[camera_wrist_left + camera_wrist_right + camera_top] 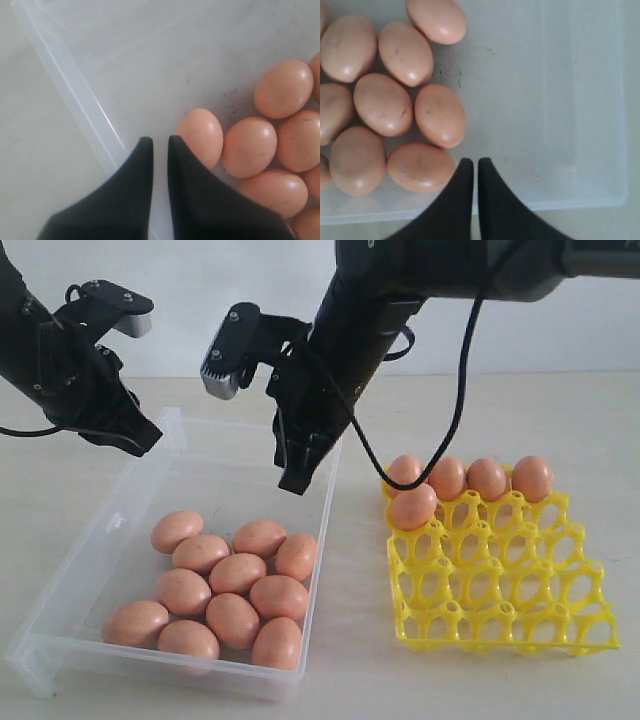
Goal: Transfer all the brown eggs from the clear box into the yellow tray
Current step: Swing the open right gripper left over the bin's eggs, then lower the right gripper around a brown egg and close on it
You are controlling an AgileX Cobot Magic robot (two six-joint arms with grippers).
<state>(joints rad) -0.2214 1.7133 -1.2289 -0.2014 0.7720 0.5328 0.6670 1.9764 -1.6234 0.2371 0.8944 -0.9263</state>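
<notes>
Left pincer [159,141] and right pincer [471,162] hang clenched, empty, above the clear box [215,480]; descending unopened could crack the brown eggs [238,573].

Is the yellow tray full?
No, partly filled. The yellow tray holds five brown eggs near its far edge; its other cups are bare, and eleven more lie in the clear box.

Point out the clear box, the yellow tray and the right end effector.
clear box [225,485]: exterior view, bare floor.
yellow tray [510,639]: exterior view, front edge.
right end effector [297,479]: exterior view, between fingertips.
</notes>
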